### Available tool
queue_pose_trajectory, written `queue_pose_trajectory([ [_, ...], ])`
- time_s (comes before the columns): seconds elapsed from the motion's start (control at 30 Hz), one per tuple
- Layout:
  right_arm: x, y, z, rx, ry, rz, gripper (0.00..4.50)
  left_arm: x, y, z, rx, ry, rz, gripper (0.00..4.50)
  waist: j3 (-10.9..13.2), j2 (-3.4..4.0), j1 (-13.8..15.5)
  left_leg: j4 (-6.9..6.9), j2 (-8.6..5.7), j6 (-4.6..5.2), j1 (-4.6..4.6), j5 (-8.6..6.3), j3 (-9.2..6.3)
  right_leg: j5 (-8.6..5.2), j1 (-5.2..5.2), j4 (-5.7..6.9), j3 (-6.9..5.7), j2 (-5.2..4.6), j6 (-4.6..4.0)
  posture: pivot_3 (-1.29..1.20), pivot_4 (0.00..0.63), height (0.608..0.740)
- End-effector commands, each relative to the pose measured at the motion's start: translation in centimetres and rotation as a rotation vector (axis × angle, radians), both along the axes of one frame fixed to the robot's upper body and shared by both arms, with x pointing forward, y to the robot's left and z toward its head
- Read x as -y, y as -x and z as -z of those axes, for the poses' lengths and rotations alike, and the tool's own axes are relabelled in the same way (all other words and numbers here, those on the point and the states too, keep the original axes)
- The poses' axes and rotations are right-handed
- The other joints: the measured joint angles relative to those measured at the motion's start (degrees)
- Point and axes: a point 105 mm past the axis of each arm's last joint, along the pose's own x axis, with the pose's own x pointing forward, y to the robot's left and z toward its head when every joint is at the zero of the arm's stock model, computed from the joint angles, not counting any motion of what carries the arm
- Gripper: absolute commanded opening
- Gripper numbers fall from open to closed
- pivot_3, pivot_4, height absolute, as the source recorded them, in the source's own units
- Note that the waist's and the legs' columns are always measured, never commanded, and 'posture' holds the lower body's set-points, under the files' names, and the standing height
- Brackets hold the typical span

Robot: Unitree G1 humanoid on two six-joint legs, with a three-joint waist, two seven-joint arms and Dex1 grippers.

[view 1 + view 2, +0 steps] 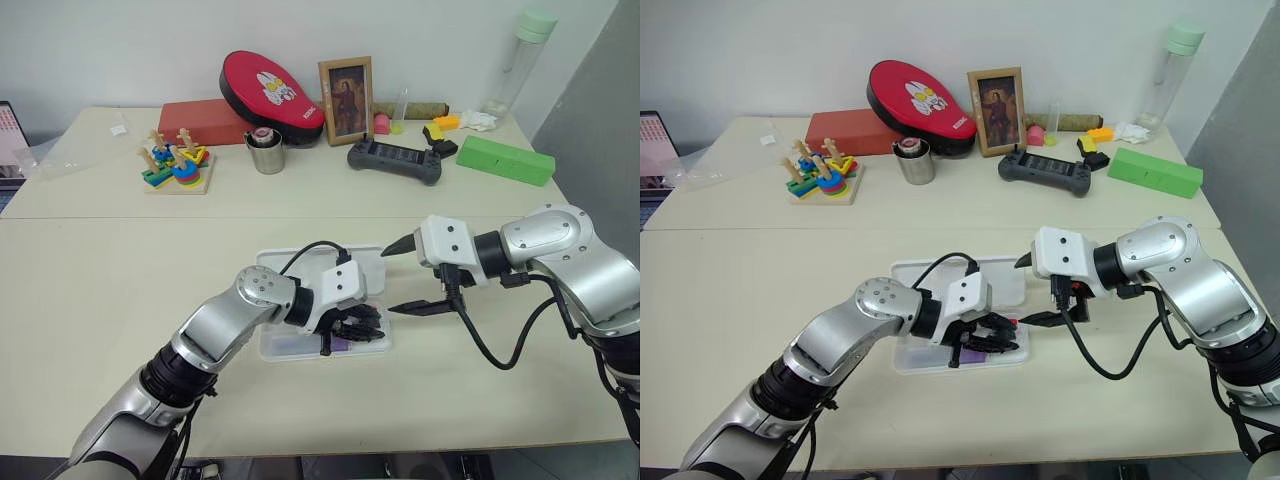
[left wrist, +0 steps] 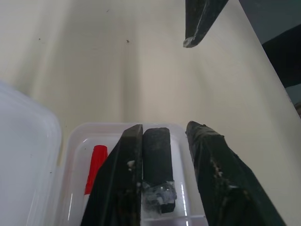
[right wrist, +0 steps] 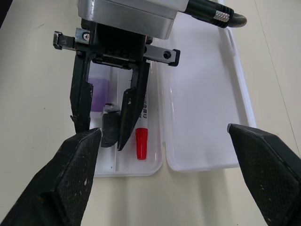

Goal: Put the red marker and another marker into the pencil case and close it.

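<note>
On the cream table (image 1: 120, 300) we see the case (image 3: 207, 94) open; red marker (image 3: 142, 134) and black marker (image 3: 98, 94) lie lengthwise inside, the black one apparently released between the left gripper's (image 3: 101, 125) parted fingers. Right gripper (image 1: 408, 275), wide open, hovers beside the lid.

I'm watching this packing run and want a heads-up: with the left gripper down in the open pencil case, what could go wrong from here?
1. The left gripper has its fingers around the black marker in the pencil case tray; pulling out carelessly might drag the marker out again.
2. The red marker lies right beside one finger, so it could get nudged.
3. The lid lies flat and open; the right gripper, open and hovering nearby, may shove the light case when closing it.
</note>
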Motion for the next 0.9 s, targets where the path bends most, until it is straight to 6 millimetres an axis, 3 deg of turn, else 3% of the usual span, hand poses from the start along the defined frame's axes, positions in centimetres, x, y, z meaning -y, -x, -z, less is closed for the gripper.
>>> queue_pose_trajectory([
  [0.03, 0.1, 0.1, -1.2, 0.059, -0.008, -0.002, 4.5, 0.6, 0.2, -1.0, 0.047, 0.024, 0.037, 2.59, 0.0, 0.0, 0.02, 0.0, 0.0, 0.0, 0.0, 0.0, 0.0, 0.0, 0.0, 0.0, 0.0, 0.0, 0.0, 0.0, 0.15, 0.74],
  [0.33, 0.1, -0.1, -1.3, 0.063, -0.013, 0.004, 4.5, 0.4, 0.4, -1.5, 0.033, 0.032, 0.044, 4.49, 0.0, 0.0, 0.02, 0.0, 0.0, 0.0, 0.0, 0.0, 0.0, 0.0, 0.0, 0.01, 0.0, 0.0, 0.0, 0.0, 0.15, 0.74],
  [0.7, 0.5, -0.7, -2.5, 0.089, -0.029, 0.019, 4.5, -1.2, 1.3, -4.7, 0.054, 0.079, 0.022, 4.49, 0.0, 0.02, -0.11, -0.01, 0.01, 0.0, 0.0, 0.0, -0.01, 0.0, -0.02, 0.02, 0.0, 0.0, 0.0, 0.0, 0.15, 0.74],
  [0.9, 1.3, -1.1, -4.1, 0.093, -0.102, 0.029, 4.5, -4.4, 2.2, -8.4, 0.152, 0.094, -0.034, 4.49, 0.01, 0.01, -0.16, -0.02, 0.01, 0.0, 0.02, 0.0, -0.01, -0.01, 0.01, 0.0, 0.0, 0.0, 0.01, 0.0, 0.15, 0.74],
])
